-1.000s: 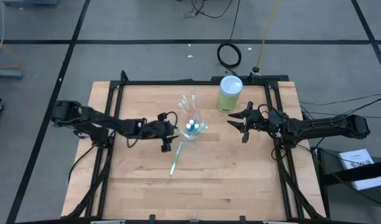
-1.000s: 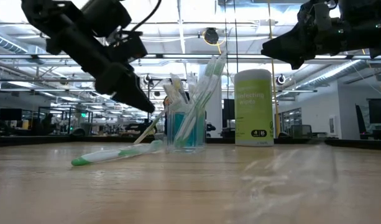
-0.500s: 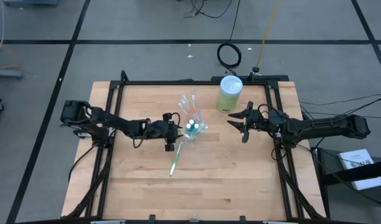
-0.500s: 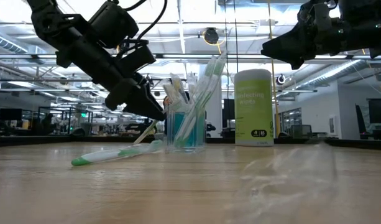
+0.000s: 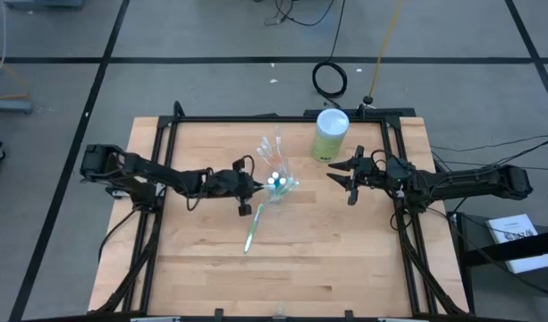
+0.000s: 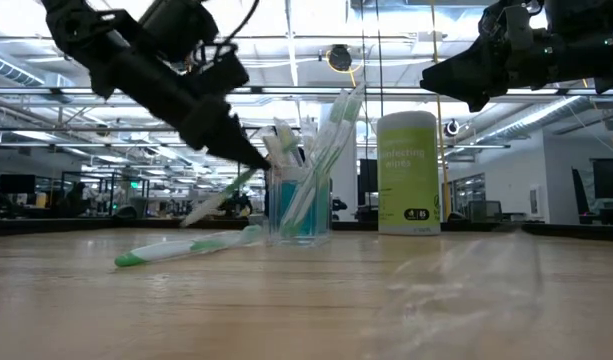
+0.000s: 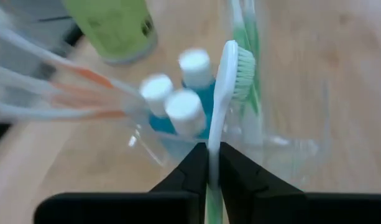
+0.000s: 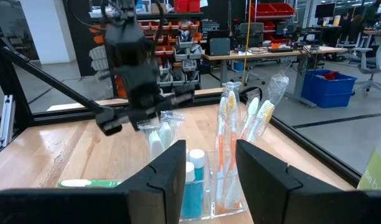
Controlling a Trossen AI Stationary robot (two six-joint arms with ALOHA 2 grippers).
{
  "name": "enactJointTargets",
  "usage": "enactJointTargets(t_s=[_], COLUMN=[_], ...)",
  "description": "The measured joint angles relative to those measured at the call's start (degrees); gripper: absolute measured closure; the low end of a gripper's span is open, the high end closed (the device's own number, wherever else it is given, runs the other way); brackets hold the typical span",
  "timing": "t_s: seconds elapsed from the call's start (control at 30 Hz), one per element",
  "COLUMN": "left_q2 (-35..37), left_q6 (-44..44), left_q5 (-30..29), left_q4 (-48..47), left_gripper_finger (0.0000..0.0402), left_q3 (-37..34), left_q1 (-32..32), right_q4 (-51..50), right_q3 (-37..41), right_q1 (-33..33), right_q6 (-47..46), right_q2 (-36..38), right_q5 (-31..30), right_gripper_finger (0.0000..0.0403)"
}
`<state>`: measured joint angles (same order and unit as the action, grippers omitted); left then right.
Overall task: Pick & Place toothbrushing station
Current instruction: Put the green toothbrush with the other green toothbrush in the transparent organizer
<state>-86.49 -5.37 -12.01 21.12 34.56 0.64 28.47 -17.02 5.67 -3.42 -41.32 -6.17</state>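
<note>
A clear plastic cup stands at the table's middle and holds white-capped tubes and orange-white toothbrushes. My left gripper is just left of the cup, shut on a green-white toothbrush. A second green-white toothbrush lies flat on the table in front of the cup. My right gripper is open and empty in the air to the cup's right. My left gripper pinches the toothbrush's handle between its two fingers, below the head. The fingers slant down from the table's left. The bristle head reaches past the fingertips over the cup. The handle's free end slants down, clear of the table.
A lime-green canister with a white lid stands upright behind and to the right of the cup. Bare wood lies along the table's near half. A black frame rims the table.
My left gripper has gone toward the table's right edge, up to the cup, dipping and then rising a little. The toothbrush it holds was already leaning at the cup, and the fingers have now shut on it.
</note>
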Motion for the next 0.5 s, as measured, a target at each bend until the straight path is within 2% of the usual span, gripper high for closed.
enactJointTargets(t_s=[0.17,0.3,0.4,0.5], left_q2=[7.54,12.63,12.29,7.78], left_q6=[0.86,4.17,6.49,9.59], left_q5=[-0.50,-0.50,-0.44,-0.49], left_q4=[-0.06,8.86,18.79,28.65], left_gripper_finger=[0.0385,0.0384,0.0380,0.0386], left_q3=[1.00,1.40,1.32,0.60], left_q1=[0.00,-0.02,-0.13,-0.13], right_q4=[-0.02,0.02,0.05,0.02], right_q3=[0.00,-0.02,0.00,0.00], right_q1=[0.00,0.00,0.00,0.00], right_q6=[0.00,0.00,0.00,0.00], right_q2=[0.00,0.02,0.02,0.02], right_q5=[0.07,0.13,0.15,0.17], right_gripper_finger=[0.0273,0.0273,0.0273,0.0273])
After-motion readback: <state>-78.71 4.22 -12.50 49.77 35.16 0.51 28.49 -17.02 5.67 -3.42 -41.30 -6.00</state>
